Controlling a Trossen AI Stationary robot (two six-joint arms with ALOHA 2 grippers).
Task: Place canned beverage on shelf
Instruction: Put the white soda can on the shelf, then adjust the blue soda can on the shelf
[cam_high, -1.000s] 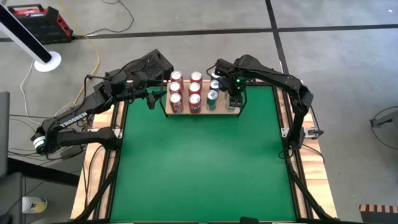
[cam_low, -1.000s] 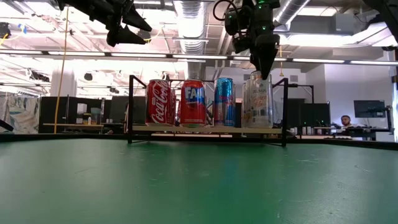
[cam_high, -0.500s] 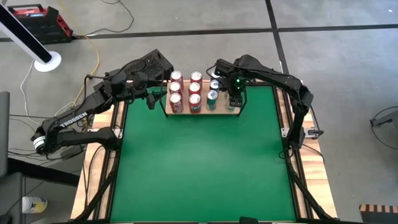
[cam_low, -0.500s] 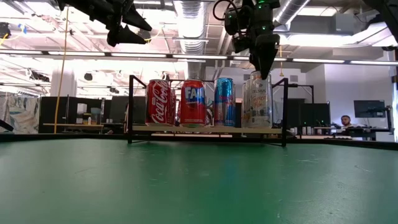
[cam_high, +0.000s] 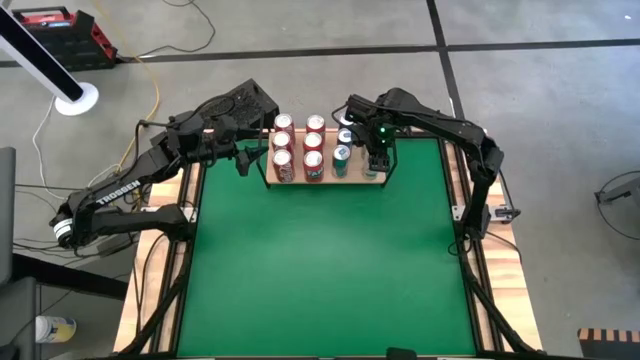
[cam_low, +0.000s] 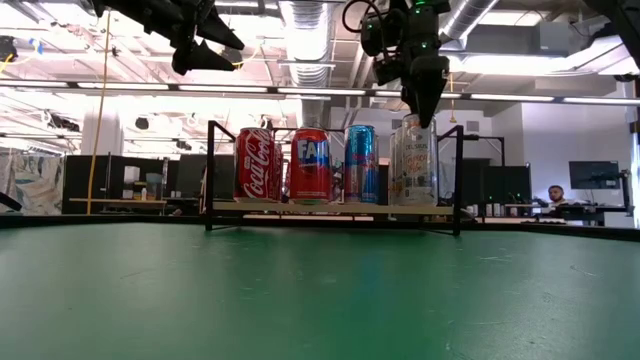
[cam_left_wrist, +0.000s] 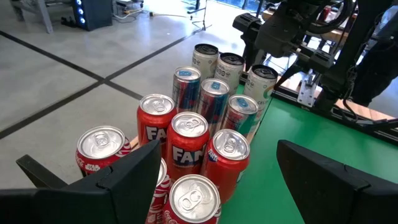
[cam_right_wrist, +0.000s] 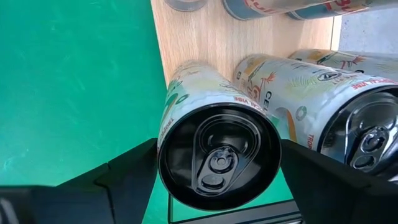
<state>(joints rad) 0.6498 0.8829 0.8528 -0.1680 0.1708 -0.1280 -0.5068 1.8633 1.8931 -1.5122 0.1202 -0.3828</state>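
Observation:
The shelf (cam_high: 372, 178), a light-wood board with black wire ends, stands at the table's far edge and carries several upright cans. A white patterned can (cam_low: 413, 160) stands on the board at its right front corner. My right gripper (cam_low: 425, 100) reaches down onto this can from above, and its fingers close on the can's top end (cam_right_wrist: 217, 155). My left gripper (cam_high: 243, 155) hangs open and empty in the air off the shelf's left end, also seen in the low view (cam_low: 200, 45). Red cans (cam_left_wrist: 186, 140) and blue cans (cam_left_wrist: 211, 93) fill the shelf's left and middle. My right gripper holds the white can by its top end, one finger (cam_right_wrist: 124, 180) on each side of the wall just below the rim (cam_right_wrist: 164, 140). The fingers come from above, pointing down. The can stands upright with its bottom on the shelf board (cam_low: 415, 207).
More white cans (cam_right_wrist: 311, 87) stand right behind the held one, and a blue can (cam_low: 361, 163) is close on its left. The black wire frame (cam_low: 459, 180) rises just right of the can. The green table (cam_high: 330, 270) spreads out in front of the shelf.

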